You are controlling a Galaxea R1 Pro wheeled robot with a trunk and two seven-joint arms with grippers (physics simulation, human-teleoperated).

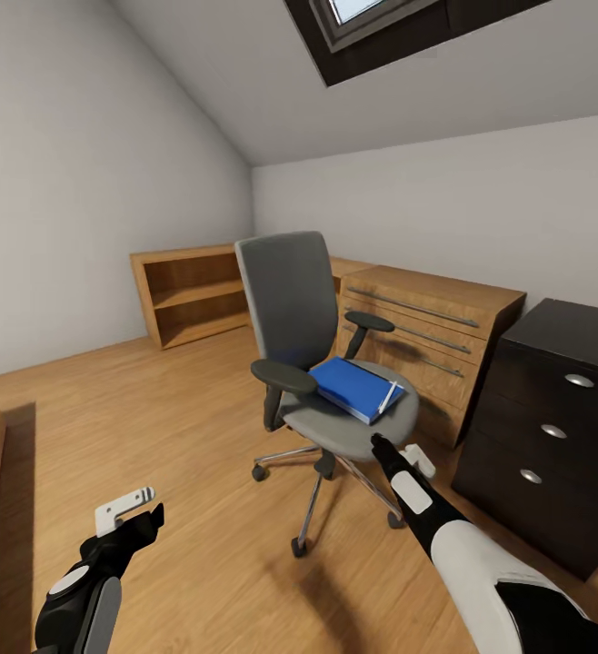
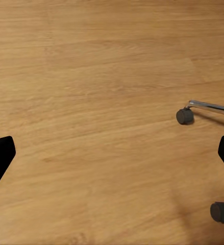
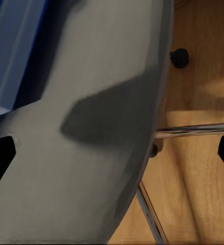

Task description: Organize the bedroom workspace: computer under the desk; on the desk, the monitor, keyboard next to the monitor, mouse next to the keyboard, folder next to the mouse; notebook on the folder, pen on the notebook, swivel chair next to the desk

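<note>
The swivel chair (image 1: 317, 363) stands mid-room on the wood floor, its grey back upright and its chrome base on castors. On its seat lies the bright blue folder (image 1: 353, 386), reaching towards the seat's right side. My right gripper (image 1: 394, 451) hovers open just above the seat's front edge, a short way from the folder; its wrist view shows the grey seat (image 3: 91, 153) and a corner of the folder (image 3: 15, 51). My left gripper (image 1: 135, 518) hangs open and empty low over the floor, left of the chair. The desk's black drawer unit (image 1: 553, 427) stands at the right.
Low light-wood cabinets (image 1: 435, 336) line the far wall behind the chair, and an open wood shelf (image 1: 190, 291) sits in the corner. Two chair castors (image 2: 184, 116) show on the floor under my left gripper (image 2: 112, 158). Bare floor stretches left of the chair.
</note>
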